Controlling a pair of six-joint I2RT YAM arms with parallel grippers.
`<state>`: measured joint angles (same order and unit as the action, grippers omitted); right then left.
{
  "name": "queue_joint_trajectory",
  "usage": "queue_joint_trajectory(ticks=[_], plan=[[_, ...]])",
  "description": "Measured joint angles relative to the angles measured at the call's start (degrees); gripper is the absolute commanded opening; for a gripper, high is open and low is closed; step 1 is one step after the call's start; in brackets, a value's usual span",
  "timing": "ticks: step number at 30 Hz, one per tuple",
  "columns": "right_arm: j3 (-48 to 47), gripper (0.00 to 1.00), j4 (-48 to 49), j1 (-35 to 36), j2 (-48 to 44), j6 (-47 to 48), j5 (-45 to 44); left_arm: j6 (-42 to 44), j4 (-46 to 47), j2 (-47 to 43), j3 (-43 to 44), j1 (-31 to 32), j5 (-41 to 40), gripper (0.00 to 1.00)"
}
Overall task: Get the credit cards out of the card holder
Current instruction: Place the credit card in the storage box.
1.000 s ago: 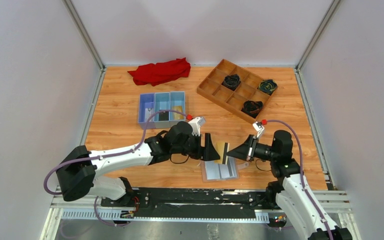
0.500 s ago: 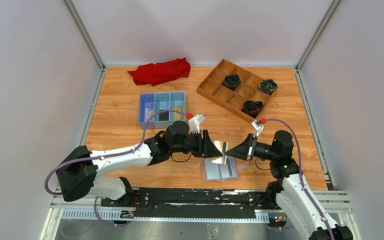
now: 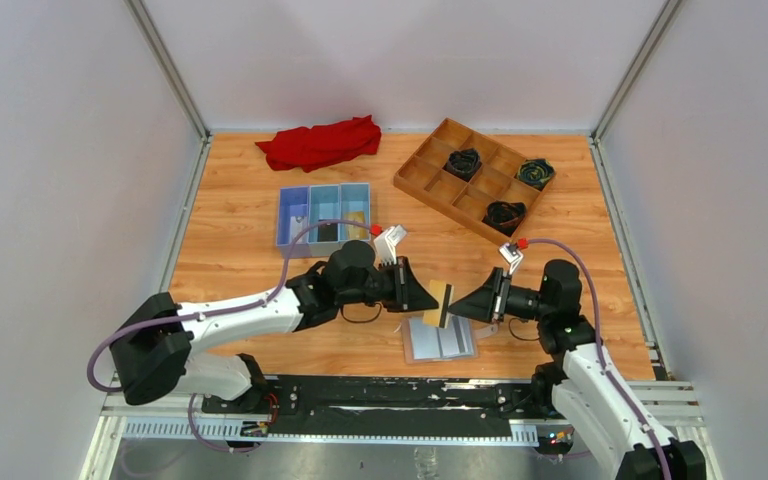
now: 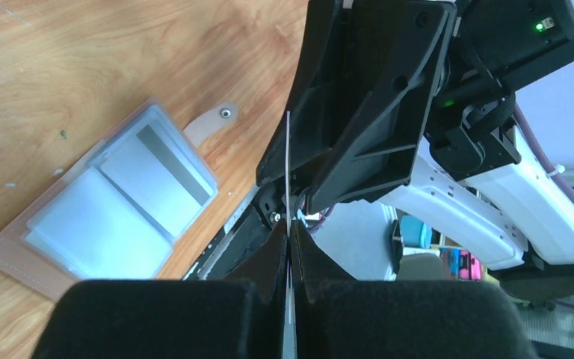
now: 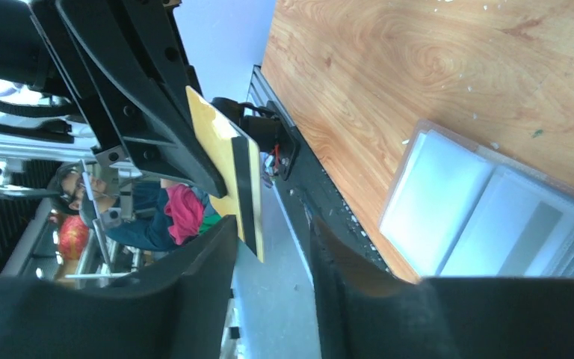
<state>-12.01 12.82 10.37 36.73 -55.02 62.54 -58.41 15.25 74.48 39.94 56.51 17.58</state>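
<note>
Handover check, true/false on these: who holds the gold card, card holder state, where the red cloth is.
1. The left gripper is shut on the gold card. True.
2. The right gripper clamps that card too. False: its jaws stand apart.
3. The card holder lies open on the table. True.
4. The red cloth lies in the wooden grid tray. False: it lies on the table, left of that tray.
</note>
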Motion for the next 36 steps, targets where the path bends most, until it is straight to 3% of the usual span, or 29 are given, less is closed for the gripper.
queue_joint_trajectory(ticks=[2, 6, 8, 13, 20, 26, 36], plan=[[-0.3, 0.67, -2.3, 0.0, 0.8, 1.6, -0.4, -0.3, 0.2, -0.6, -0.5, -0.7, 0.2, 0.00], [-3.0, 0.69, -11.7, 0.1, 1.4, 7.6, -3.5, -0.1, -1.8, -2.4, -0.9, -5.0, 0.7, 0.00], [-3.5, 0.70, -15.5, 0.1, 0.8, 9.8, -5.5, 2.4, -10.0, -3.6, 1.6, -7.3, -1.5, 0.00], [-3.3, 0.71, -21.7, 0.1, -1.6, 12.4, -10.3, 12.8, -39.1, 1.4, 23.2, -8.5, -18.4, 0.00], [-3.4, 0.71, -26.3, 0.1, -1.6, 15.3, -13.5, 23.7, -57.5, 17.8, 45.9, -10.3, -41.7, 0.00], [-4.7, 0.71, -32.1, 0.1, -2.3, 18.4, -14.9, 27.5, -66.1, 34.4, 54.7, -10.8, -56.3, 0.00], [-5.0, 0.70, -35.6, 0.1, -4.1, 19.4, -16.3, 28.5, -70.9, 40.7, 57.7, -11.1, -67.1, 0.00]])
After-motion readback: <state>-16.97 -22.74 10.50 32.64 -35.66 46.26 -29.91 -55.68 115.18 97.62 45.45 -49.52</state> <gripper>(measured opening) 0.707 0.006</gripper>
